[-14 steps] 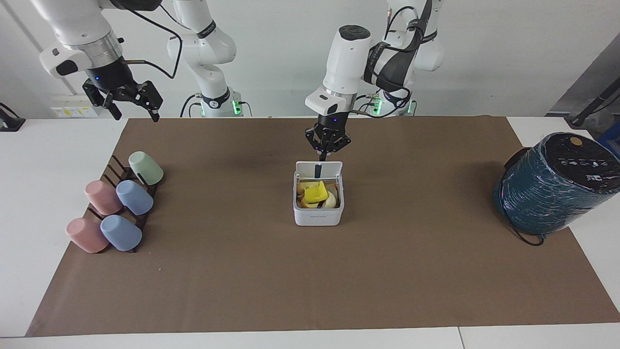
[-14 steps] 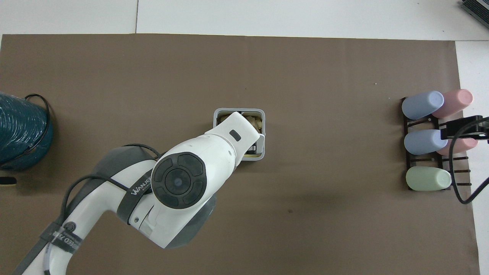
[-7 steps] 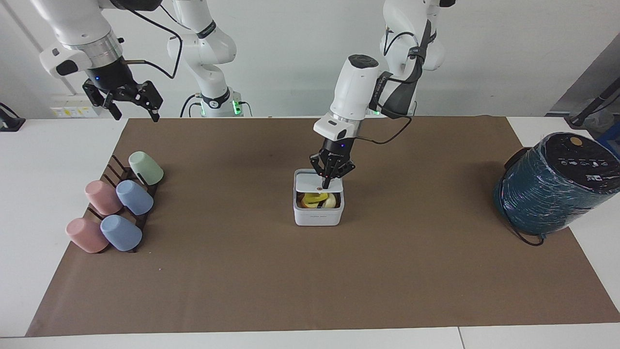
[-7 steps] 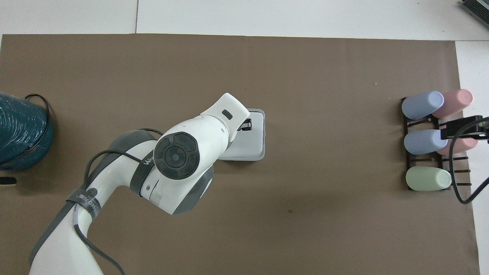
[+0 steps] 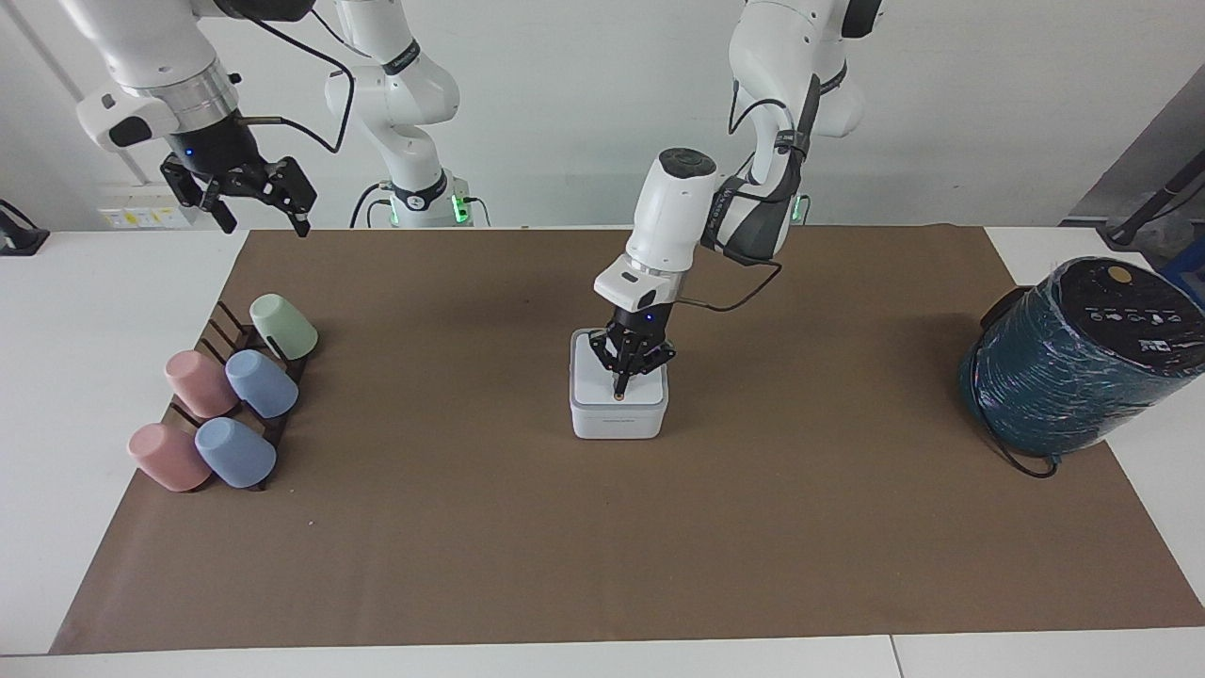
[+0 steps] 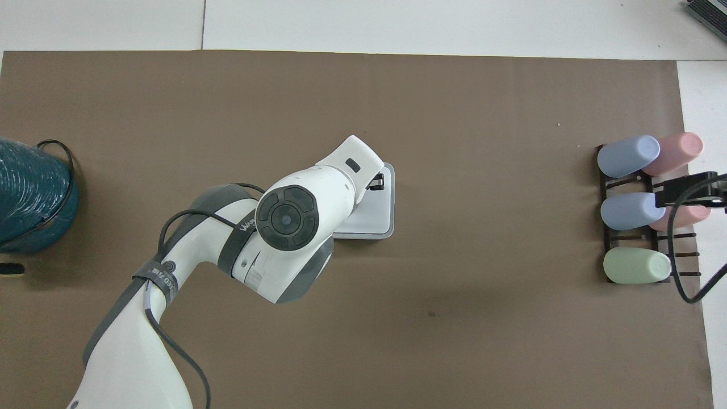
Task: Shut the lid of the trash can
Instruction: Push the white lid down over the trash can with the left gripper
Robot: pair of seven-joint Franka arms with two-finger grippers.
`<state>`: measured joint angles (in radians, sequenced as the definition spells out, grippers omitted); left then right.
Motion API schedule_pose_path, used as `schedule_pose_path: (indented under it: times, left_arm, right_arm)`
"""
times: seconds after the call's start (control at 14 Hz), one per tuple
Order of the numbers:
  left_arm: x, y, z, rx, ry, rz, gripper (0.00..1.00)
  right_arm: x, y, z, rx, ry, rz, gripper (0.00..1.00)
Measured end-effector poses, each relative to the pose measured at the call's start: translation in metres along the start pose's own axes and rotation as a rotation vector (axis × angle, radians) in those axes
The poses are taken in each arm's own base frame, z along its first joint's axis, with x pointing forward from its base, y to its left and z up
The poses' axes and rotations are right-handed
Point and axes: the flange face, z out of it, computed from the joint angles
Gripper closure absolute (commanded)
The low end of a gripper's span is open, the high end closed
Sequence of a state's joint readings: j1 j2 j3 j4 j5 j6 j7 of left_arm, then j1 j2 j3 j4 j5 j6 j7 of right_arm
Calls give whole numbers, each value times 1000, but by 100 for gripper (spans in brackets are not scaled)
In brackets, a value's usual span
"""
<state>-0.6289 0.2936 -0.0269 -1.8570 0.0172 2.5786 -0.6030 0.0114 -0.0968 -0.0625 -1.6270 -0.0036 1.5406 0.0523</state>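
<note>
The small white trash can (image 5: 618,424) stands in the middle of the brown mat. Its white lid (image 5: 593,381) with the grey rim lies flat on top of it and hides the contents; it also shows in the overhead view (image 6: 375,213). My left gripper (image 5: 618,391) points down at a slant with its fingers together, and the tips touch the lid at the orange dot, near the edge farthest from the robots. In the overhead view the left arm covers most of the can. My right gripper (image 5: 261,215) waits open and empty in the air over the cup rack (image 6: 690,190).
A dark rack (image 5: 226,330) holds several pastel cups on their sides at the right arm's end of the table. A large teal-wrapped cylinder (image 5: 1073,363) with a black cable stands at the left arm's end. Brown mat (image 5: 602,546) covers the table.
The lid stood upright a second ago with the scraps showing. My left gripper pushed it over and down, and it now lies flat on the can. The right arm has not moved.
</note>
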Motion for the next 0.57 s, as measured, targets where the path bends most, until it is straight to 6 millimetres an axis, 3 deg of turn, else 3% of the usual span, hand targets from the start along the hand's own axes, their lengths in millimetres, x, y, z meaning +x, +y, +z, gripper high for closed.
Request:
schedule_pose_path:
  times: [0.57]
  left_arm:
    - [-1, 3, -7, 44, -66, 4, 98]
  right_arm:
    - [0, 0, 0, 0, 0, 0, 0]
